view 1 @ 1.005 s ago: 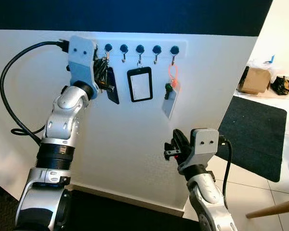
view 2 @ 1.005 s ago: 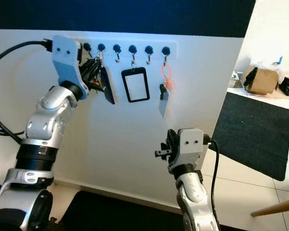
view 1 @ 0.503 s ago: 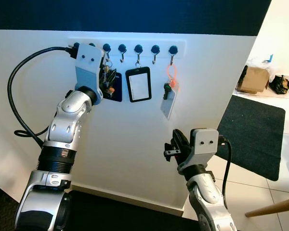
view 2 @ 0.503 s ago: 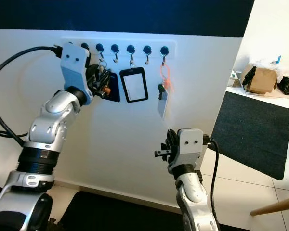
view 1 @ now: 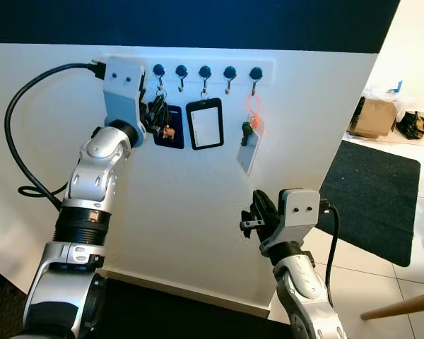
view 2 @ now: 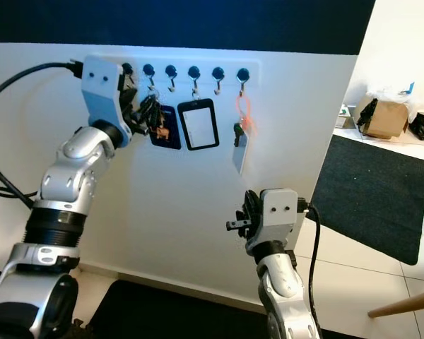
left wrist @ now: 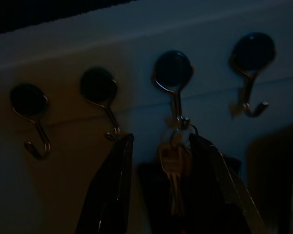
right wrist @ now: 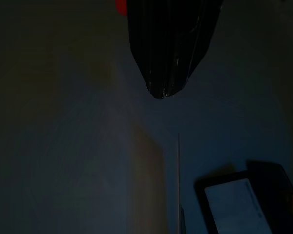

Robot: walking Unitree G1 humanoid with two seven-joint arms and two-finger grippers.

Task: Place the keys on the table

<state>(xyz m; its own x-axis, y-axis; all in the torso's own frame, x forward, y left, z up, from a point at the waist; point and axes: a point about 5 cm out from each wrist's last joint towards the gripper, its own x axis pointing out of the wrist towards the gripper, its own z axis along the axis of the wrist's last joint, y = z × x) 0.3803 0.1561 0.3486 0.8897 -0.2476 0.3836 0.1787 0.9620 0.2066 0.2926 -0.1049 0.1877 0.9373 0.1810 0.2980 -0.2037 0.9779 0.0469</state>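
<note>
Head stereo pair looks forward and slightly down at the white wall [view 1: 198, 212] from near. Both eyes share the hook rail [view 1: 198, 69]. Left wrist camera sits close under the hooks [left wrist: 173, 73], dim. Right wrist camera faces the wall, very dark.

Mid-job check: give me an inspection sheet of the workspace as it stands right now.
Surface: white wall with a row of black-knobbed hooks; table: nothing seen.
Job's things: bunch of metal keys hanging from a hook.
Clutter: black-framed badge holder, orange-looped tag.
Grippers: left gripper open, fingers either side of the keys; right gripper low, idle.
Cables: black cable looping off left arm.
Surroundings: dark floor mat, brown cardboard box.
</note>
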